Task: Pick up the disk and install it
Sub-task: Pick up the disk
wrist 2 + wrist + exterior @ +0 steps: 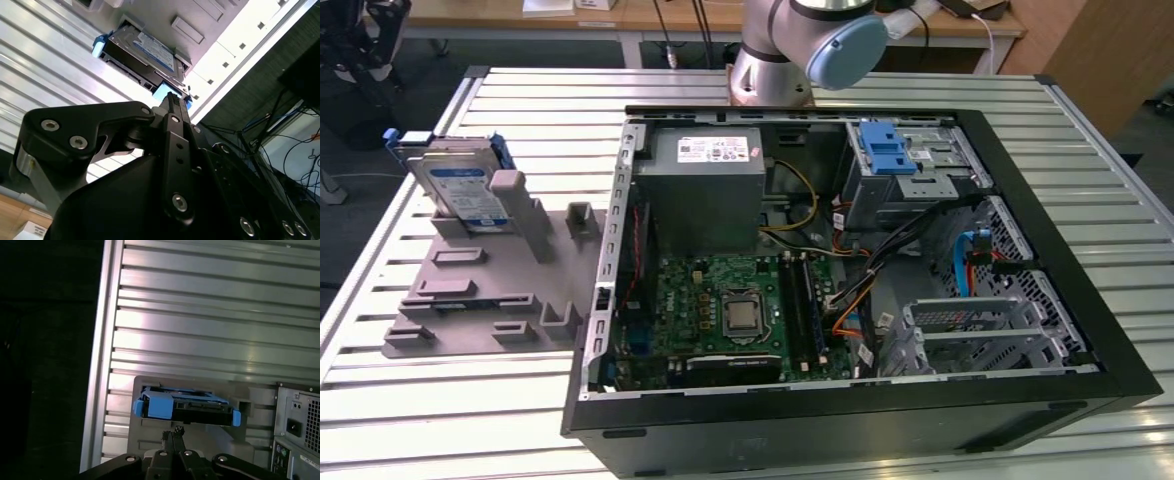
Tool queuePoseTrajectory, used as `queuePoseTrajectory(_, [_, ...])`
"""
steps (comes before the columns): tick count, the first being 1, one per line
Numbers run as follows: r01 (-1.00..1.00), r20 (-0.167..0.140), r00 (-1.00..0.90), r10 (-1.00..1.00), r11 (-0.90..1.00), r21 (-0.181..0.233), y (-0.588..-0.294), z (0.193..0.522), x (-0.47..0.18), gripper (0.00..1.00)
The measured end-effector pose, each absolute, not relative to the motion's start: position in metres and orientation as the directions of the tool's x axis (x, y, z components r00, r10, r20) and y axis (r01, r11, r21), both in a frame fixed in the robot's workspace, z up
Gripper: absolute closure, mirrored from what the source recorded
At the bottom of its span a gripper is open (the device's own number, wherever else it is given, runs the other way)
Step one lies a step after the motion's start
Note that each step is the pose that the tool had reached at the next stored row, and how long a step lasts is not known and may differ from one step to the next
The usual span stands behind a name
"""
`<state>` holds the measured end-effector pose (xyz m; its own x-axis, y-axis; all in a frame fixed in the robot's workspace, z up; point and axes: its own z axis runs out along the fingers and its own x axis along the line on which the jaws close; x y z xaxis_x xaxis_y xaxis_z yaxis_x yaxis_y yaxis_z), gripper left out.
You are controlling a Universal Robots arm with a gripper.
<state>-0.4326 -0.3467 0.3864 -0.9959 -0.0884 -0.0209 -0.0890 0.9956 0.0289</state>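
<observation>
The disk is a silver drive with a white-and-blue label in a blue carrier frame. It stands on edge in a slot of the grey holder plate at the exterior view's left. In both wrist views the gripper hangs above the table, apart from the disk, with its tip toward the disk's blue edge. Its black fingers lie together with nothing between them, and the disk stands beyond them.
An open black computer case lies on the slatted metal table, with the motherboard, the power supply and a drive cage holding a blue carrier. The arm's base stands behind the case. The table's edge drops to a dark floor.
</observation>
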Motion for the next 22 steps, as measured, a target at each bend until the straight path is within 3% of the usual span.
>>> queuePoseTrajectory(22, [-0.12,-0.021,-0.993,-0.119,0.992,0.029,-0.3467,0.3864,-0.4326,0.89])
